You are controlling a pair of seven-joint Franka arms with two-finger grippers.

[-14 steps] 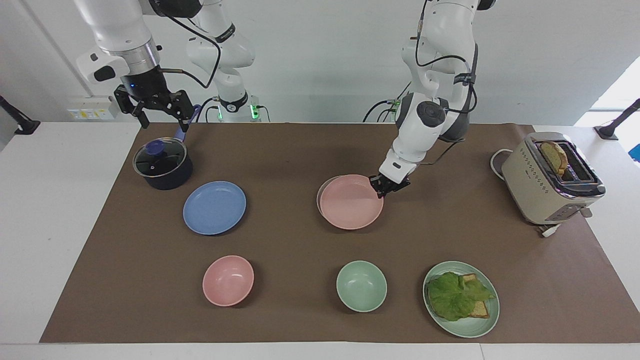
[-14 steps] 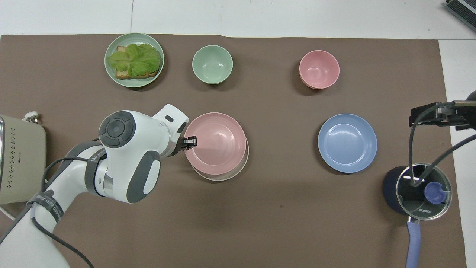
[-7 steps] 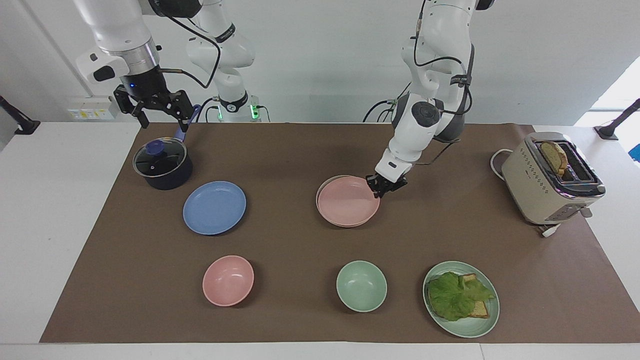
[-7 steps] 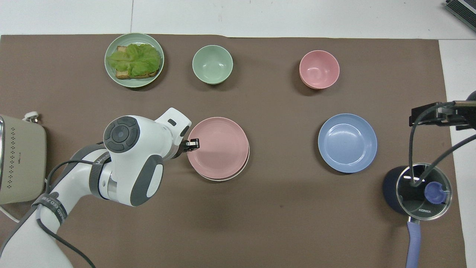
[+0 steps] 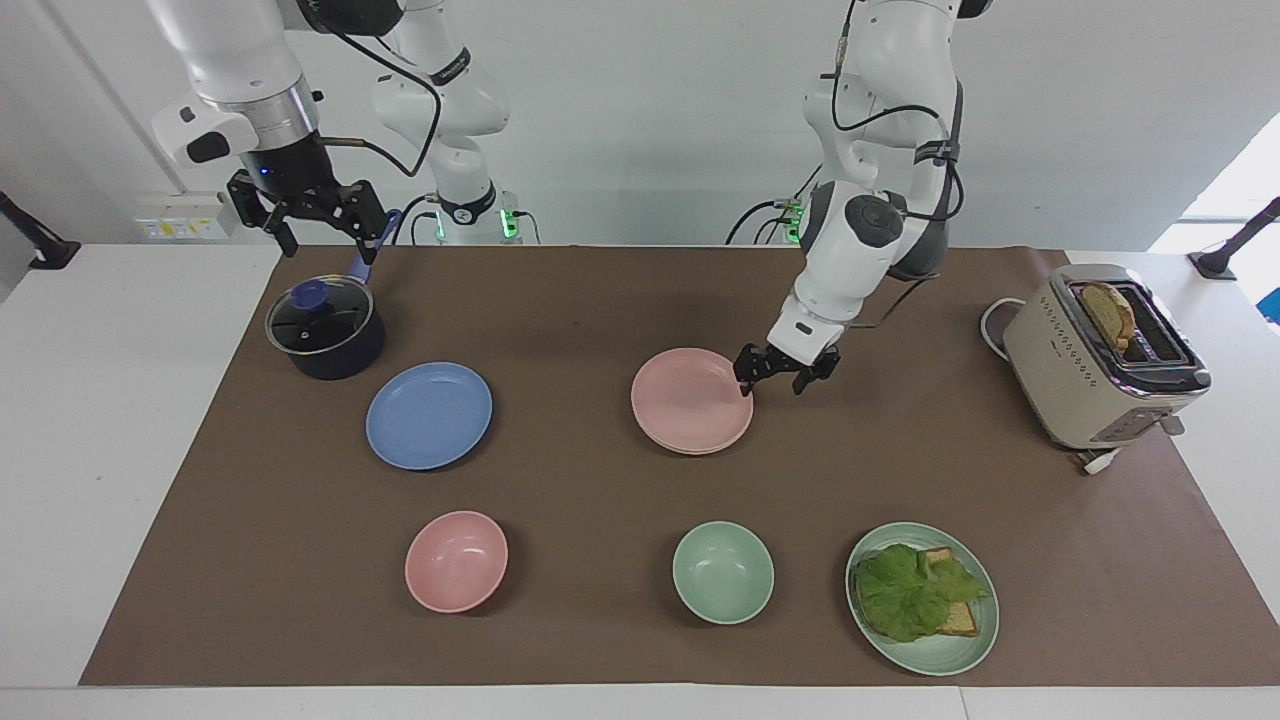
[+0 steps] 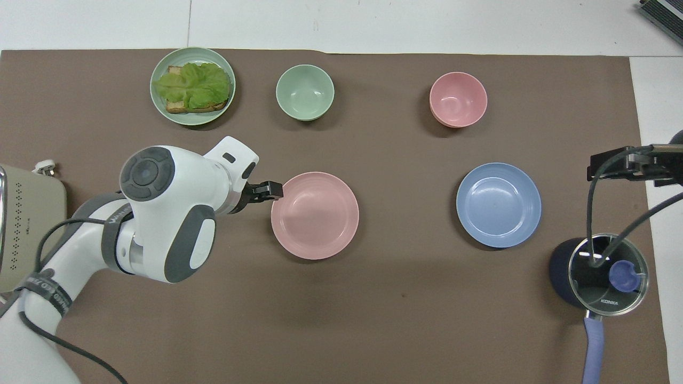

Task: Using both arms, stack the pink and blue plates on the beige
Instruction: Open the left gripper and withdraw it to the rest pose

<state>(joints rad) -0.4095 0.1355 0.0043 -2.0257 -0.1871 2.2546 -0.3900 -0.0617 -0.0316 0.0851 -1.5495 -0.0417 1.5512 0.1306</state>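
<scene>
The pink plate [image 5: 692, 400] [image 6: 315, 215] lies flat in the middle of the brown mat and covers the beige plate, which is hidden under it in the overhead view. My left gripper [image 5: 772, 380] [image 6: 265, 192] hangs open just off the pink plate's rim, toward the left arm's end of the table, holding nothing. The blue plate [image 5: 429, 415] [image 6: 498, 205] lies alone on the mat toward the right arm's end. My right gripper [image 5: 325, 238] [image 6: 629, 162] waits open in the air above the pot, empty.
A dark pot with a glass lid [image 5: 325, 325] stands nearer to the robots than the blue plate. A pink bowl [image 5: 456, 560], a green bowl [image 5: 722, 572] and a green plate with lettuce and toast [image 5: 922, 598] line the edge farthest from the robots. A toaster [image 5: 1100, 355] stands at the left arm's end.
The left gripper set the pink plate down squarely over the beige one, opened, and drew back off the rim toward the left arm's end. The right arm has not moved.
</scene>
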